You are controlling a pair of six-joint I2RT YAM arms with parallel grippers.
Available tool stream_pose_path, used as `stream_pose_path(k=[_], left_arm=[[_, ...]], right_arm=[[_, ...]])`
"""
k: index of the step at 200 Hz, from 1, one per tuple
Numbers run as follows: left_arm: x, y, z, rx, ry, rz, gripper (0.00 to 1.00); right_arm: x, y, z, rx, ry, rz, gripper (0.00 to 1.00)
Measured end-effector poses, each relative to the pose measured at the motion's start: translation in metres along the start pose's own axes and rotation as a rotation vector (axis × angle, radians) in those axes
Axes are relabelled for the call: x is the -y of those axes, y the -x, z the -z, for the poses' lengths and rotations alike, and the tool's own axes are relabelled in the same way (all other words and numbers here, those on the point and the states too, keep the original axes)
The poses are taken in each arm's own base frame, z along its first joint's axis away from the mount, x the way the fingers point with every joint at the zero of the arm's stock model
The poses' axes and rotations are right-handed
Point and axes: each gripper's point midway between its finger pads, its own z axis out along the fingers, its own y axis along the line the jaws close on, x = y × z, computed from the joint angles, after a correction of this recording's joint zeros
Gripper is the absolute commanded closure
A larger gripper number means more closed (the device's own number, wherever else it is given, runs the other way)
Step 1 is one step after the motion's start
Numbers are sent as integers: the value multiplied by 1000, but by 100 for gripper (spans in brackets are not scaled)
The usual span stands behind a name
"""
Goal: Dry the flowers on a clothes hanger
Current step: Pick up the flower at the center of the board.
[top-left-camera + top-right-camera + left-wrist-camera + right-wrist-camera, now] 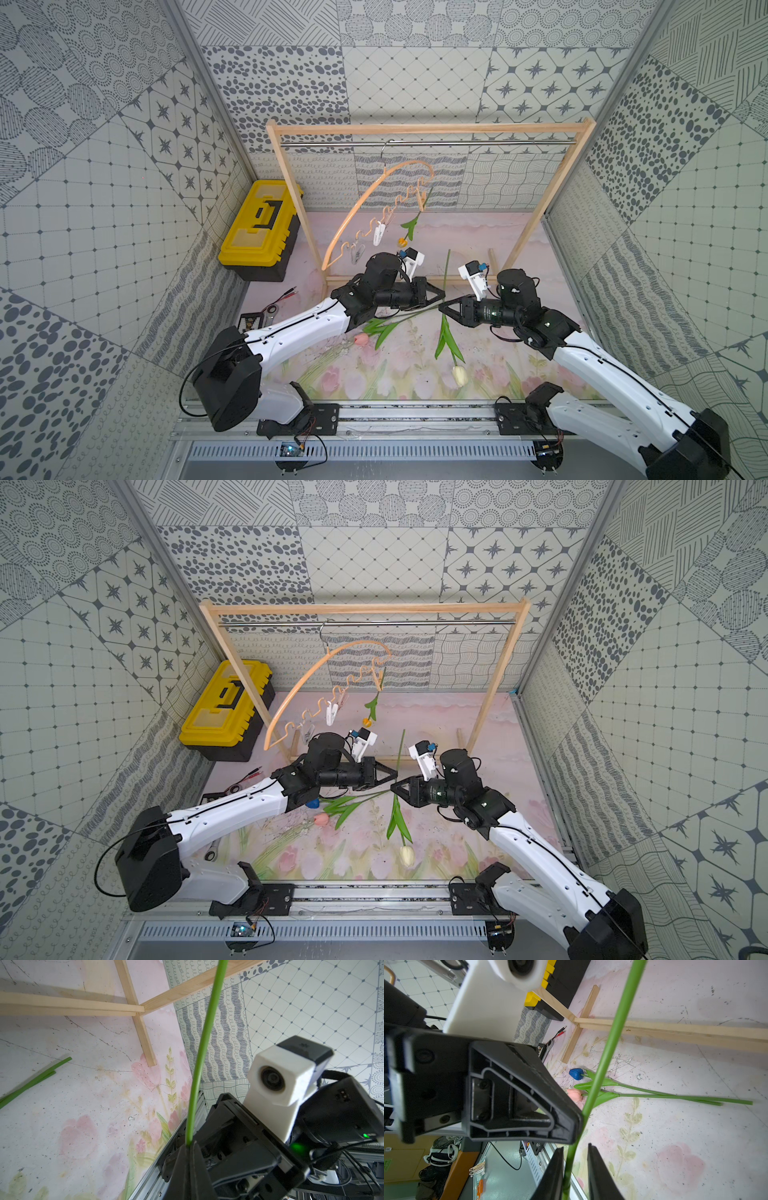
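Observation:
The cream tulip (459,375) (407,855) hangs head down over the mat, its stem (445,274) rising upright. My left gripper (440,296) (189,1147) is shut on that stem (205,1032). My right gripper (441,309) (575,1147) faces it just below, jaws slightly open around the same stem (610,1043), with a gap on one side. The clothes hanger (365,199) (316,675) hangs tilted from the steel rod. A clip at its far end holds a yellow tulip (402,241). The pink tulip (361,339) (574,1094) and the blue tulip (312,803) (576,1073) lie on the mat.
A large wooden frame (432,128) with a steel rod (457,143) stands across the back, its base rails on the mat. A yellow toolbox (259,230) sits at the left. Small tools (270,309) and a wrench (212,854) lie near the left arm. Unused white clips (379,235) hang on the hanger.

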Motion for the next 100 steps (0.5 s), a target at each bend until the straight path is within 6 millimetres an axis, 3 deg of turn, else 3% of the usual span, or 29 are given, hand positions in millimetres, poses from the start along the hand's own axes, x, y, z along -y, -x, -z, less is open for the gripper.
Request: stream_pose_path(k=[37,48,64,76,86,100], left_arm=[[-1,0,1,5,3,-12,100],[-1,0,1,6,3,-17,100],[0,0,2,7,3,-30,71],[-1,-1,3,4,7,-44,56],[-3,-3,4,2,17,-54,50],[-10,-8,8,-2,43,-68,49]], right_arm=[[-1,1,0,3,-1,-3,100],[-1,2,1,4,-4,-7,100],[1,3,1,10,-13,-1,100],[4,5,2,25,-32,1,100],[7,7,3,39,-54,2,100],[11,11,5,64,-84,4,100]])
